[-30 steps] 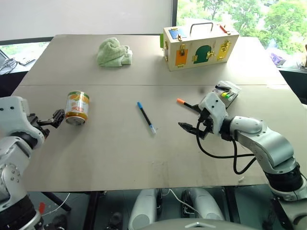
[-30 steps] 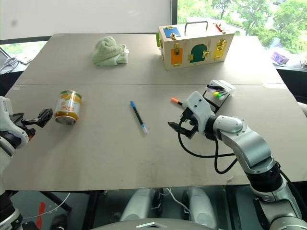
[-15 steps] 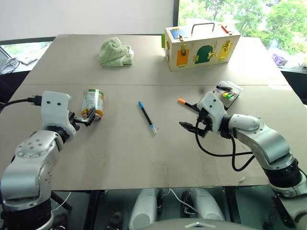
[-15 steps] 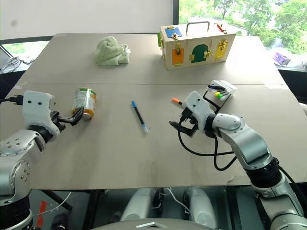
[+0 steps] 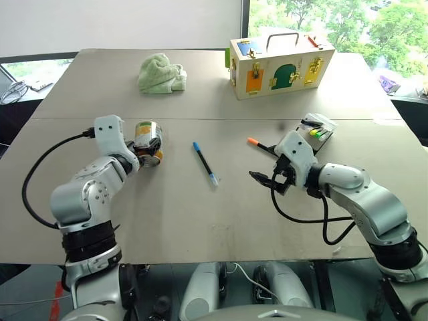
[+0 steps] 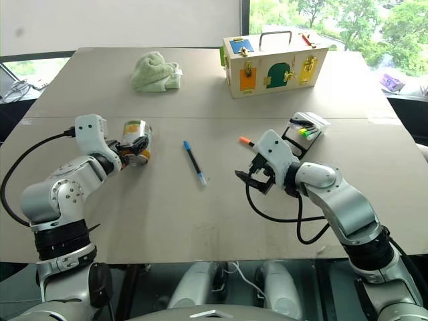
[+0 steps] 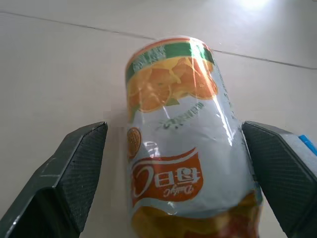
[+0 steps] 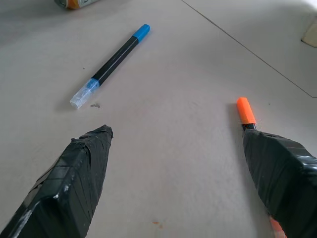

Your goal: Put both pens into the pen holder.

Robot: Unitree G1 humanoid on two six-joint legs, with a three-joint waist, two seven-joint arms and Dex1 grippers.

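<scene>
The blue-ended pen [image 5: 204, 162] lies in the middle of the table. Right of it, the orange-capped pen [image 5: 257, 143] lies with its near part hidden behind my right gripper [image 5: 262, 178]. That gripper is open and hovers low, and the orange pen [image 8: 244, 111] runs under one of its fingers [image 8: 283, 171]. The blue pen [image 8: 111, 65] lies farther out ahead of it. The pen holder [image 5: 318, 128], black with a clear top, stands just behind my right hand with a yellow and a green highlighter in it. My left gripper [image 5: 145, 154] is open around a can.
An orange-printed can [image 7: 181, 135] lies on its side between my left fingers [image 7: 73, 163], left of the blue pen. A green cloth [image 5: 160, 73] and a wooden latch box [image 5: 279, 61] sit at the table's [image 5: 200, 221] far side.
My left arm has swung in from the table's left edge towards the middle. The can has shifted right and turned, and now lies between the left fingers. The right arm has not moved.
</scene>
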